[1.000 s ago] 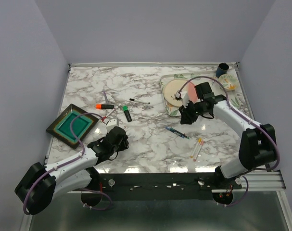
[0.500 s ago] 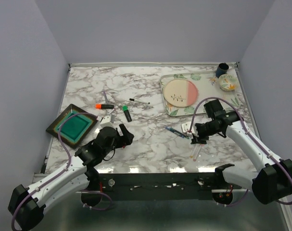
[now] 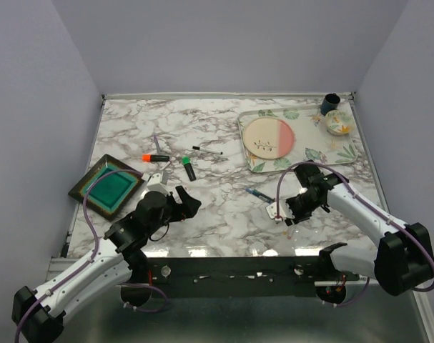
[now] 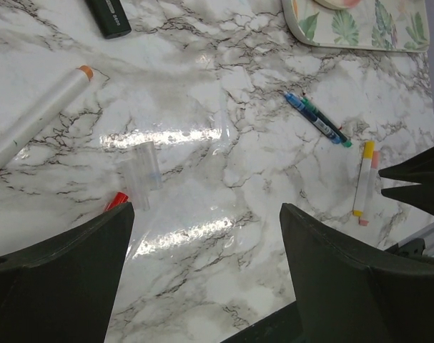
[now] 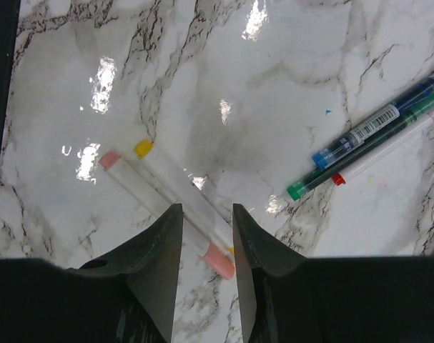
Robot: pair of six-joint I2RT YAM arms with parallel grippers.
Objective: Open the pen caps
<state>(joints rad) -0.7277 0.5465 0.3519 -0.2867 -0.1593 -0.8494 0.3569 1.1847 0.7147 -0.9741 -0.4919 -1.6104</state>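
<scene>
Two white pens lie side by side, each with a yellow cap or a pink cap. My right gripper is open and straddles them near their other pink end, not clamping. In the top view it covers these pens. My left gripper is wide open and empty above bare marble, also in the top view. Near it lie a red cap, a clear cap and a white pen with an orange tip. Blue and green pens lie beside a red-tipped one.
An orange-capped highlighter, a green-capped highlighter and a thin black pen lie mid-table. A green square dish sits at the left. A floral tray with a plate is back right, with a cup and a bowl.
My right arm moved from the tray down toward the front, over the yellow and pink pens. My left arm rose, with its gripper open.
</scene>
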